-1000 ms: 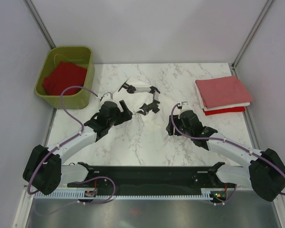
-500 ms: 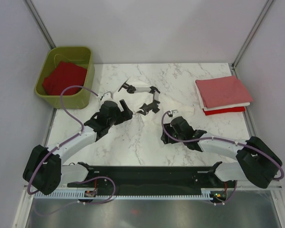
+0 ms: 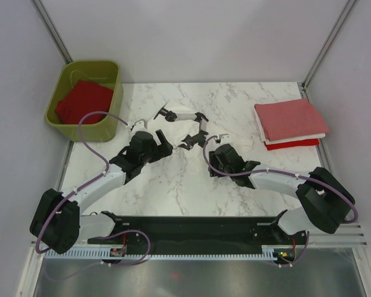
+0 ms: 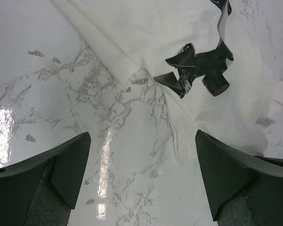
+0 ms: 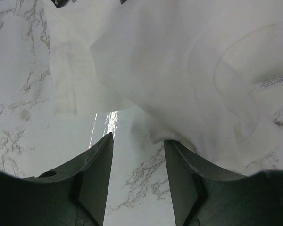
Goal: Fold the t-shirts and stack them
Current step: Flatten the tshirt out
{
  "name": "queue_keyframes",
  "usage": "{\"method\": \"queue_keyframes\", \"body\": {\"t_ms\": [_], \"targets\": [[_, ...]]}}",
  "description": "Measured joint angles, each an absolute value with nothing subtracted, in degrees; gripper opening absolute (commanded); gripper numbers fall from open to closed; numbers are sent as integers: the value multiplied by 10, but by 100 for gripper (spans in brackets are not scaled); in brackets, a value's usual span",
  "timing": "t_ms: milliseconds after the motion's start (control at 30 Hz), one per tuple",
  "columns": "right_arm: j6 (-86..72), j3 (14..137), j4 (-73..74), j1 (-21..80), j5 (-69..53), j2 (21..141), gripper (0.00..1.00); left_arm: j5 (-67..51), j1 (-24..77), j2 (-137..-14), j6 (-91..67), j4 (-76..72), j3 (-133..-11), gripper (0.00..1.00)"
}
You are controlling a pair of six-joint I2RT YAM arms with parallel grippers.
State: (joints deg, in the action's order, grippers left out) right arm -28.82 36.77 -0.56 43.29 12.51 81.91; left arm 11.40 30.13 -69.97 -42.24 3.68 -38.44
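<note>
A white t-shirt with a large black and grey print lies crumpled at the table's middle, hard to tell from the marble. In the left wrist view, the shirt (image 4: 179,42) with its print lies ahead of my left gripper (image 4: 141,174), which is open wide over bare marble. My left gripper (image 3: 168,148) sits just left of the shirt. My right gripper (image 3: 209,148) is at its right side. In the right wrist view, my right gripper (image 5: 137,174) is open and empty, its fingertips at the shirt's near hem (image 5: 179,70).
A folded stack at the right holds a salmon pink shirt (image 3: 290,119) on top, a white one under it and a red one (image 3: 294,145) at the bottom. An olive-green tub (image 3: 111,120) at the back left holds a red shirt (image 3: 83,102).
My right arm has swung left and forward, from the table's right-middle to the white shirt's edge. The left arm and the shirt have not moved.
</note>
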Motion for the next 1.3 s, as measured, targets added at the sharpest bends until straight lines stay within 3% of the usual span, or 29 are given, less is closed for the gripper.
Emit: {"method": "queue_keyframes", "body": {"t_ms": [167,433,733,833,867,1000,1300], "targets": [[-275,393,4,433,155,835,45,114,301,-700,-422,37,-384,100],[-272,420,40,433,207,855,54,114,301,-700,-422,37,-384,100],[-264,422,57,433,240,856,52,112,301,-700,-422,37,-384,100],[-255,427,56,433,239,865,41,112,301,-700,-422,37,-384,100],[-251,430,56,433,238,870,29,112,301,-700,-422,37,-384,100],[-240,433,54,433,219,879,2,109,301,-700,-422,37,-384,100],[-255,458,94,433,135,775,0,91,301,-700,-415,34,-385,100]]}}
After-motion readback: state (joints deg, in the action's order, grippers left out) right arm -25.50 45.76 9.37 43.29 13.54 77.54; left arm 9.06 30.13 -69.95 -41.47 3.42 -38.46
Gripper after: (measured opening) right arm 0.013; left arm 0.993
